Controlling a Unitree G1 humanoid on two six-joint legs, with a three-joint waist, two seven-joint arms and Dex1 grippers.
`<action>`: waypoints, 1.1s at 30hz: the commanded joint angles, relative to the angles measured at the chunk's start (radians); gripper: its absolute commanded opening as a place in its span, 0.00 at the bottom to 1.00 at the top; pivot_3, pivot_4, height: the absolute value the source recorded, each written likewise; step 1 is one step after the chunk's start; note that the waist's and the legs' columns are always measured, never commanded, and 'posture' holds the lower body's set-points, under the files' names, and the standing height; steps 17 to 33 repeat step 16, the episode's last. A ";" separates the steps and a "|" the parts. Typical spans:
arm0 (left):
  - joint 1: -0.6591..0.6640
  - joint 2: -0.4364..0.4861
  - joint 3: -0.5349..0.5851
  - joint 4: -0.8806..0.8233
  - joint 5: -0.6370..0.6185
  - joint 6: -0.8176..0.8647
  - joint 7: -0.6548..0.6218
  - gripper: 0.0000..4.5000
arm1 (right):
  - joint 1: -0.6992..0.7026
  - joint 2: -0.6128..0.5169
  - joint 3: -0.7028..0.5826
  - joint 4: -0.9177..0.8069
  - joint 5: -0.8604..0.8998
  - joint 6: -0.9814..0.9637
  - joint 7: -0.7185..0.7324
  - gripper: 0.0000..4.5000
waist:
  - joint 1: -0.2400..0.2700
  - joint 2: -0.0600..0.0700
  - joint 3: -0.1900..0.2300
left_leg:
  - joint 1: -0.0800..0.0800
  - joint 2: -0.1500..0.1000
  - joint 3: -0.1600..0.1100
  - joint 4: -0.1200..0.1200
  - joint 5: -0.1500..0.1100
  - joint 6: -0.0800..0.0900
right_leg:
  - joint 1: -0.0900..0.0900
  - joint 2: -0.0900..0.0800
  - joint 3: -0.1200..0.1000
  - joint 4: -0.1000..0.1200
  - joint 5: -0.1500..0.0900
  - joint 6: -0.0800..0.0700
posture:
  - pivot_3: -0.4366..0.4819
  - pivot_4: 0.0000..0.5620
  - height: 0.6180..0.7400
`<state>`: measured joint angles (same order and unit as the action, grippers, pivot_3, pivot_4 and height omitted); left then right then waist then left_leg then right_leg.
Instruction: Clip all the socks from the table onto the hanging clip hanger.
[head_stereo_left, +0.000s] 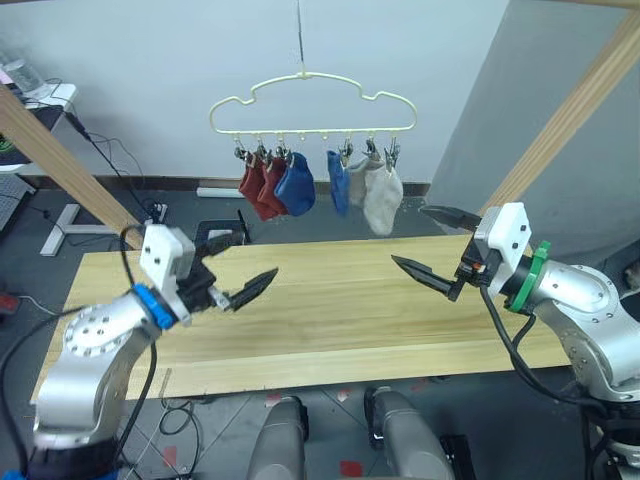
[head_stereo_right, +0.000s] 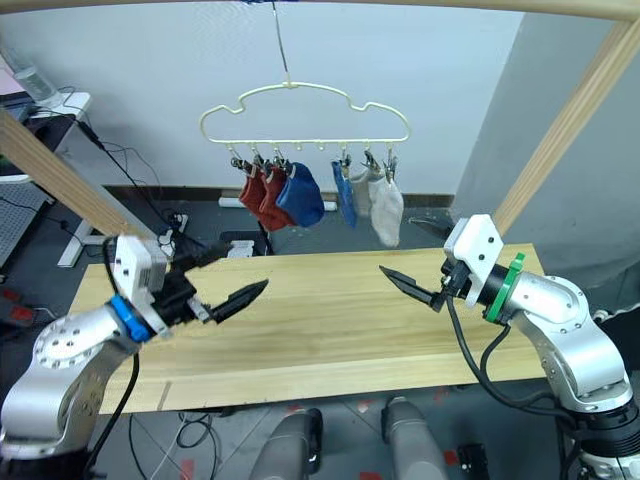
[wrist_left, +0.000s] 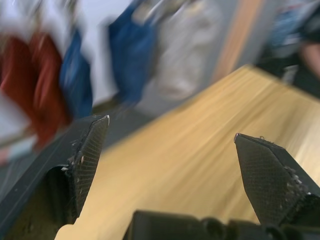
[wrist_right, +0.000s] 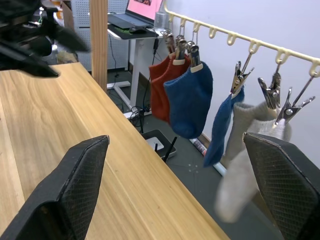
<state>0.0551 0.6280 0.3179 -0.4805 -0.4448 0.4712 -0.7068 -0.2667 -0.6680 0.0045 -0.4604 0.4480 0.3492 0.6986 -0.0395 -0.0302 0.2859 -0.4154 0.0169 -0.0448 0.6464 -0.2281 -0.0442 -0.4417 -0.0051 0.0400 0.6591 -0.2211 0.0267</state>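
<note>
Overhead, six socks (head_stereo_left: 300, 185) hang clipped (both grippers' jaws released) beyond the table (head_stereo_left: 330, 300), grey floor (head_stereo_left: 100, 215) behind.

Bare table (head_stereo_left: 330, 310) between hands; socks (head_stereo_left: 320, 185) overhead behind.

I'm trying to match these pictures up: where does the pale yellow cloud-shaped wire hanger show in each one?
Left eye view: pale yellow cloud-shaped wire hanger, upper centre.
Right eye view: upper centre.
Left wrist view: too blurred to tell.
Right wrist view: its clip bar along the upper right.
Shared landmark: the rust red socks clipped beneath it.
</note>
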 joint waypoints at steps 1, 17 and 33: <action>0.026 0.024 0.066 -0.080 0.000 0.031 0.056 1.00 | -0.003 0.017 -0.008 0.012 -0.023 -0.044 0.013 1.00 | 0.015 -0.001 0.000 | 0.000 0.000 -0.001 0.000 0.000 0.000 | 0.000 0.000 0.000 0.001 0.001 0.001 | 0.55 0.39 1.00; -0.031 0.024 -0.003 -0.050 0.008 0.025 0.084 1.00 | -0.018 0.062 -0.017 0.073 -0.069 -0.052 0.011 1.00 | 0.040 -0.003 -0.004 | 0.000 -0.003 0.000 0.000 0.003 0.002 | 0.001 0.001 -0.001 0.001 0.002 -0.001 | 0.57 0.40 1.00; -0.031 0.024 -0.003 -0.050 0.008 0.025 0.084 1.00 | -0.018 0.062 -0.017 0.073 -0.069 -0.052 0.011 1.00 | 0.040 -0.003 -0.004 | 0.000 -0.003 0.000 0.000 0.003 0.002 | 0.001 0.001 -0.001 0.001 0.002 -0.001 | 0.57 0.40 1.00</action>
